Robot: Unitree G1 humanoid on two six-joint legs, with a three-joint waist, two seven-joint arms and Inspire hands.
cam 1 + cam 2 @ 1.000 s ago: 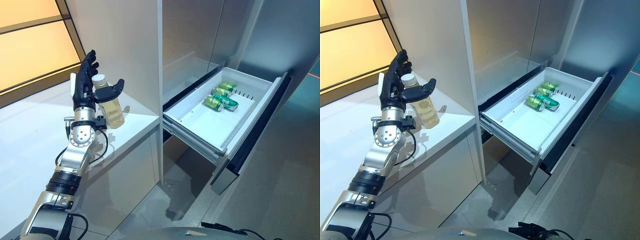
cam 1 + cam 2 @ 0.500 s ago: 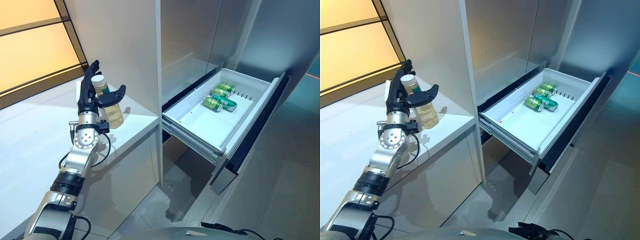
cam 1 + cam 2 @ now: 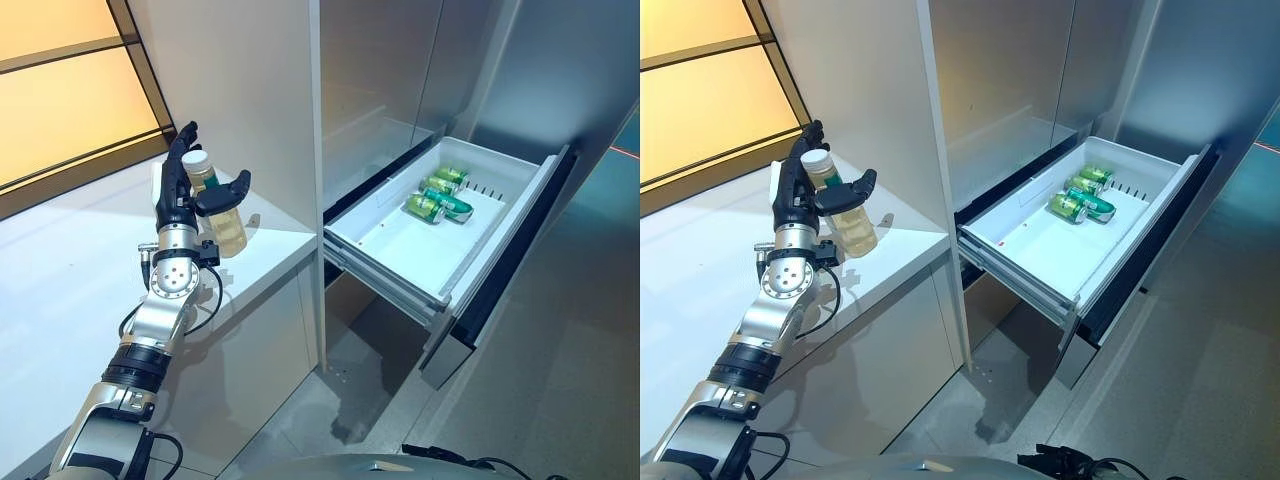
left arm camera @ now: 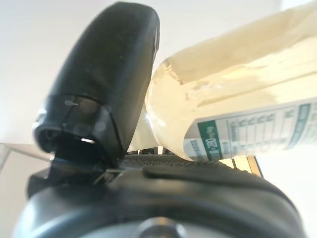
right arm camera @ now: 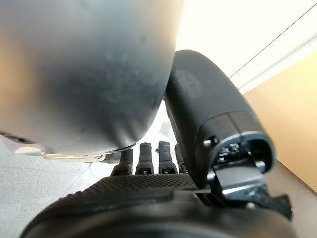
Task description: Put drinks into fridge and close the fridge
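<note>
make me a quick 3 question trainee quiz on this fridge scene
1. True or false: the drawer is shut.
2. Which hand is at the bottle? A) left B) right
3. What lies at the drawer's far end?

Key
1. False. It stands pulled out.
2. A. The left hand has its thumb across the bottle's front and its fingers behind it, on the counter.
3. Green cans, lying on their sides.
</note>
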